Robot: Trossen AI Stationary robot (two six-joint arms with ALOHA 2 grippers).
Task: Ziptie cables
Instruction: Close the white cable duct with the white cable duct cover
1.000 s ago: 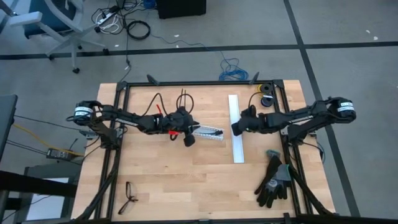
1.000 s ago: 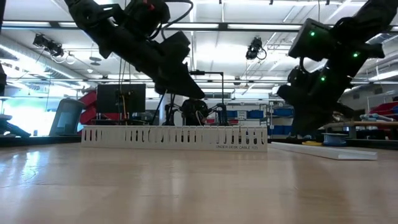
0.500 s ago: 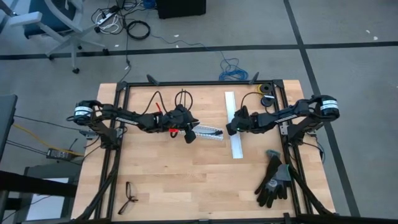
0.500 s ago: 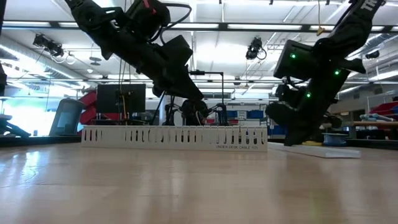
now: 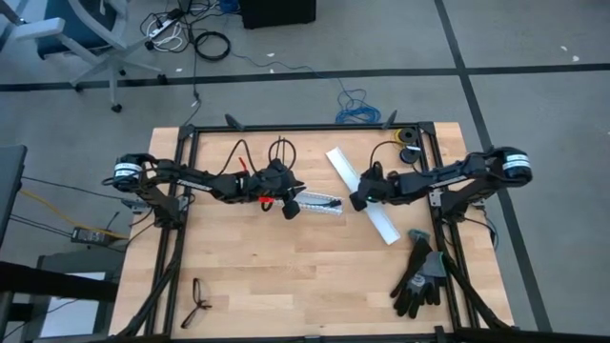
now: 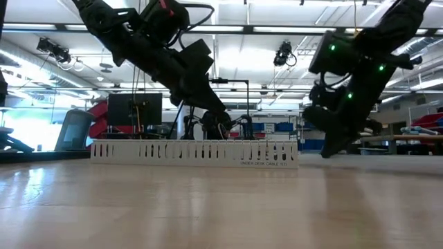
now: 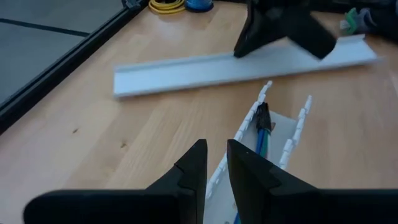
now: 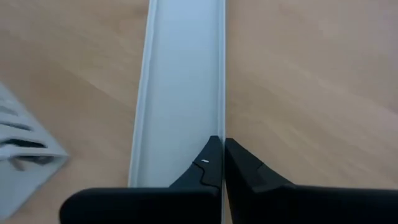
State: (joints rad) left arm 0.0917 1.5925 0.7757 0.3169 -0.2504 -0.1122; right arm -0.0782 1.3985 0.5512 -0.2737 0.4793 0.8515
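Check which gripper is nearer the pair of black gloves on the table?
Right. The right gripper, shut on the edge of the plain white cover strip, sits just up-table of the black gloves. The left gripper is farther off, at the slotted white channel.

The right gripper [image 8: 222,163] pinches one raised side wall of a long white plastic cover strip [image 8: 180,81]. The strip lies on the wooden table [image 8: 311,74]. A corner of a slotted white channel [image 8: 22,146] shows beside it.
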